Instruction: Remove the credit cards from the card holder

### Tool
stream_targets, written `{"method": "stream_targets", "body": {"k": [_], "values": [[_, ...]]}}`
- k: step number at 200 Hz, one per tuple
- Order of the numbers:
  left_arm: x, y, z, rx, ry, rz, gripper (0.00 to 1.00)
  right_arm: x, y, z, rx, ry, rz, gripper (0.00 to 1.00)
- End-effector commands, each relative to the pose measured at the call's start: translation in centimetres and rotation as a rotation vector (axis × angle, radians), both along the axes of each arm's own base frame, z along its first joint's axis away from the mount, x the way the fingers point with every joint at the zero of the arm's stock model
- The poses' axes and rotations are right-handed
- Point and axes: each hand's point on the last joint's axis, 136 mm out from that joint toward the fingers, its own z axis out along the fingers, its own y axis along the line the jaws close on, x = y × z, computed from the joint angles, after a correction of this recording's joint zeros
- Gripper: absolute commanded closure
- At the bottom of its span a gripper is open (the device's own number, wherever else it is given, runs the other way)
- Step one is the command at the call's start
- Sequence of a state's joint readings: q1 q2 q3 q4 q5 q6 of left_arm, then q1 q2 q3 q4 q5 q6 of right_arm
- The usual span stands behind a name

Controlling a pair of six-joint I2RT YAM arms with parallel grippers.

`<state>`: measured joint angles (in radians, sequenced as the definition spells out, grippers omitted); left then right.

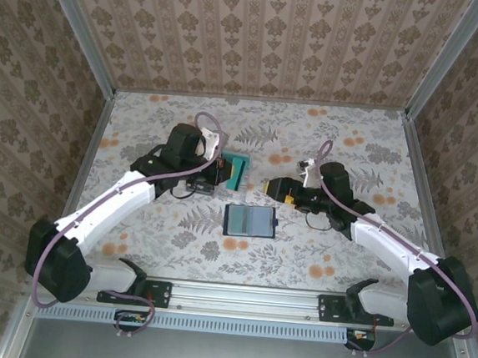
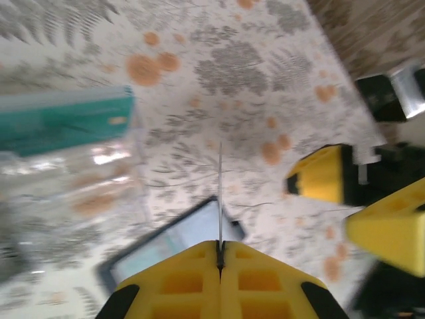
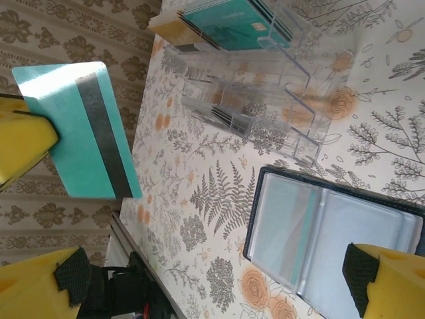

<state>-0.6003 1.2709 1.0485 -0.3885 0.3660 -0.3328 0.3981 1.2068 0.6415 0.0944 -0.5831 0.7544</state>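
We've got the teal, black-striped plastic credit card (image 3: 86, 126) clamped in the left gripper (image 2: 220, 251), held up beyond the dark open card holder (image 3: 332, 232), probably bound for the clear acrylic rack (image 3: 265, 100). Right gripper (image 3: 212, 282) gapes empty beside the holder.

card holder (image 1: 250, 221) on table (image 1: 351, 147); rack (image 3: 292, 106) behind it; credit cards (image 3: 232, 23) in rack

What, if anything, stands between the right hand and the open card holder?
Nothing visible. The card holder lies open just ahead of the open right hand; the left hand holds a teal card off to one side.
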Motion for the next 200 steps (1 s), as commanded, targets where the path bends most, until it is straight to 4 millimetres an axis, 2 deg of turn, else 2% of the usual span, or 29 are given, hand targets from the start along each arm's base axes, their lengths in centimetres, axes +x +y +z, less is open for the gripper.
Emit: {"method": "stream_targets", "body": {"k": [1,30,61,106,131,200], "values": [[0.6,2.8,-0.3,0.297,-0.276,-0.133,1.0,0.3,-0.8,1.3,-0.021,-0.042,-0.015,0.0],[1.2,3.1,-0.4,0.488,-0.542,-0.315,1.0,0.4,-1.5,1.9,-0.023,-0.056,-0.032,0.0],[2.8,3.2,-1.0,0.653,-0.683,-0.431,1.0,0.5,-2.1,2.3,-0.023,-0.067,-0.048,0.0],[3.6,2.0,-1.9,0.796,-0.826,-0.708,1.0,0.7,-2.9,2.5,-0.023,-0.073,-0.072,0.0],[4.8,1.2,-1.9,0.84,-0.887,-0.754,1.0,0.8,-3.2,2.5,-0.023,-0.076,-0.081,0.0],[6.9,-0.8,-4.1,0.907,-0.935,-0.854,1.0,0.9,-3.8,2.0,-0.028,-0.065,-0.102,0.0]]}}
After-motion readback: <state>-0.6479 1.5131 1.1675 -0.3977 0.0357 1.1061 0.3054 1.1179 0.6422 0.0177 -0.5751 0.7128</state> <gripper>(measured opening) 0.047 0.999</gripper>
